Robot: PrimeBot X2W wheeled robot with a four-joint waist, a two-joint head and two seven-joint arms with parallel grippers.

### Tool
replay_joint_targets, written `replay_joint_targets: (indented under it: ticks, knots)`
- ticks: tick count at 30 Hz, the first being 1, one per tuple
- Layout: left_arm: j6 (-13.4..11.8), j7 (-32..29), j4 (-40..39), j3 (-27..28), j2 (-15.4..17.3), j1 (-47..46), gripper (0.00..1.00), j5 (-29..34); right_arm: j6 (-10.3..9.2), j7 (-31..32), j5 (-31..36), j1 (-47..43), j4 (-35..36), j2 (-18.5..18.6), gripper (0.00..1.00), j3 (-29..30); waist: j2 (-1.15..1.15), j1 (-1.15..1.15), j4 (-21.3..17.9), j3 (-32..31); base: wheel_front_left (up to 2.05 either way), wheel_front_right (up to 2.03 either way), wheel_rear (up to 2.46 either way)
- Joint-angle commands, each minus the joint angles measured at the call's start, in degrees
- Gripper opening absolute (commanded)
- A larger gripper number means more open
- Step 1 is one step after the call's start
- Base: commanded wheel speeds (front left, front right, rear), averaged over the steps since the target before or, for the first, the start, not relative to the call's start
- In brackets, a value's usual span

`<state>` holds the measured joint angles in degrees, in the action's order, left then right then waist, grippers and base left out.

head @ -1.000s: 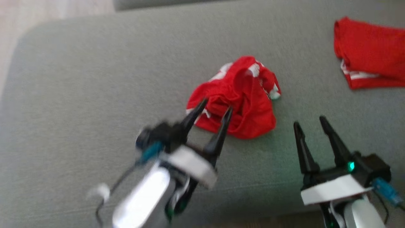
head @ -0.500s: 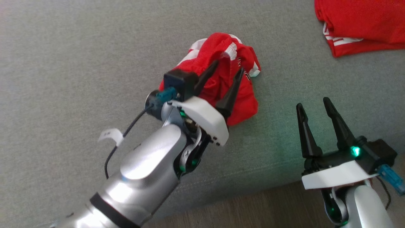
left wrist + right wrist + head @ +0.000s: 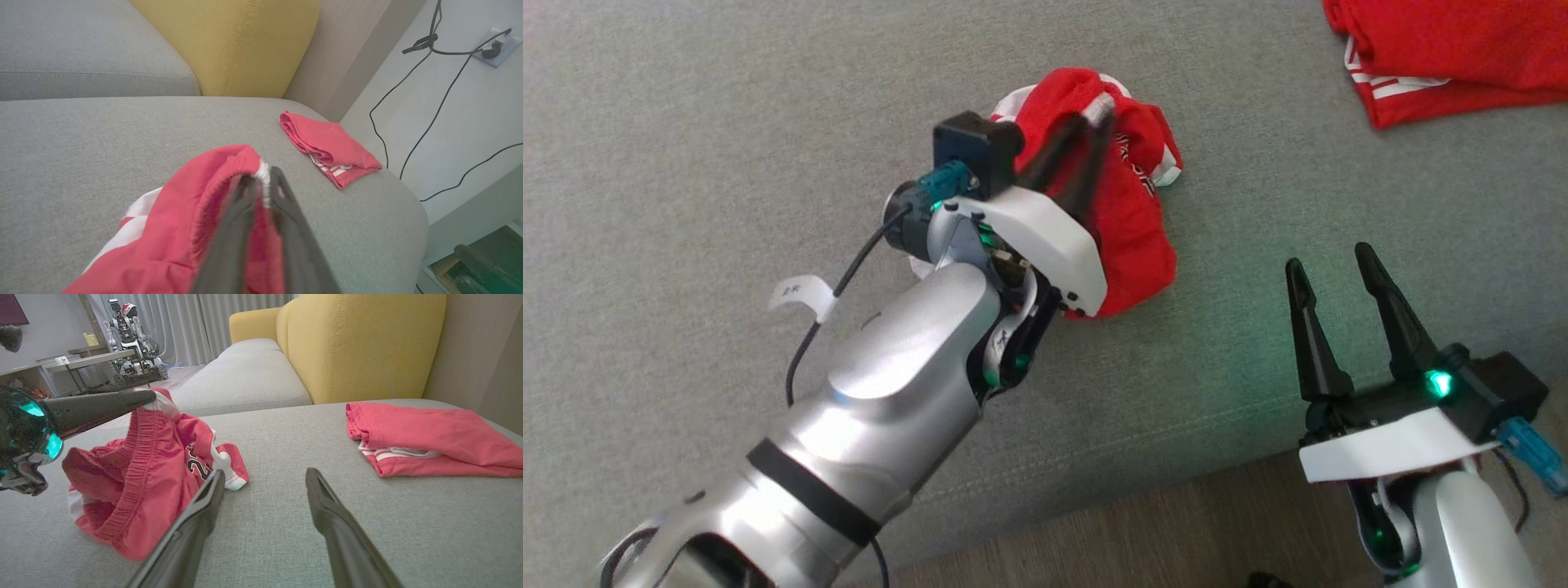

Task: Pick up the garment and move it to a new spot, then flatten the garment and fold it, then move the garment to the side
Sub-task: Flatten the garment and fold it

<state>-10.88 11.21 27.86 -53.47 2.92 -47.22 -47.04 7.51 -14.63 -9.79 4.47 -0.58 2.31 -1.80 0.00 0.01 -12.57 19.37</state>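
Two red garments lie on one grey sofa [image 3: 686, 122] — one crumpled garment [image 3: 1135, 220] and one folded garment [image 3: 1445, 49]. Two robot pincers are present, the left pincer [image 3: 1096, 116] and the right pincer [image 3: 1329, 257], each with two long dark fingers, four in all. The sofa has two grey seat cushions, the near seat cushion [image 3: 81, 134] and the far seat cushion [image 3: 81, 45], and two yellow back cushions, the near back cushion [image 3: 359, 343] and the far back cushion [image 3: 253, 324]. One wall socket [image 3: 494, 49]. Across the room — one desk [image 3: 90, 359] and one small wheeled robot [image 3: 130, 339].

Silver forearm [image 3: 890, 392] with black band [image 3: 809, 494] and cable [image 3: 849, 269], white wrist plates [image 3: 1045, 245], teal plugs [image 3: 943, 178], green lights [image 3: 1437, 382], tapering black claw fingers [image 3: 1311, 343].
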Motion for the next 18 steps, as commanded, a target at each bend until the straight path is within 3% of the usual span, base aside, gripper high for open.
replay_joint_targets:
  ticks: [1,5,9,12,18]
  knots:
    - [0.0,0.7,-1.2,1.0,0.0,-2.9,0.0,-0.3,-0.02,-0.4,-0.6,1.8,1.6,0.6,1.0,-1.3,0.0,-0.01,-0.3,-0.1,0.0,0.0,0.0]
    - [0.8,0.4,1.0,1.4,0.0,-4.8,0.0,-1.1,-0.02,-0.4,-1.3,2.4,1.5,0.6,1.0,-1.7,0.0,-0.01,-1.6,-0.6,0.0,0.0,0.0]
    - [3.3,-0.9,1.6,2.1,0.8,-9.3,0.0,-1.3,-0.02,-0.4,-2.0,2.6,1.5,0.6,1.0,-2.3,0.0,-0.01,-3.0,-2.0,0.0,0.0,0.0]
    - [5.7,-2.6,0.2,3.1,1.3,-14.0,0.0,-2.0,-0.02,-0.4,-2.5,2.5,1.4,0.6,1.0,-2.5,0.0,-0.01,-3.5,-3.4,0.0,0.0,0.0]
    - [7.7,-5.6,-6.1,5.4,2.2,-23.5,0.0,-2.2,-0.02,-0.4,-2.6,1.2,1.5,0.6,1.0,-1.8,0.0,-0.01,-2.3,-6.3,0.0,0.0,0.0]
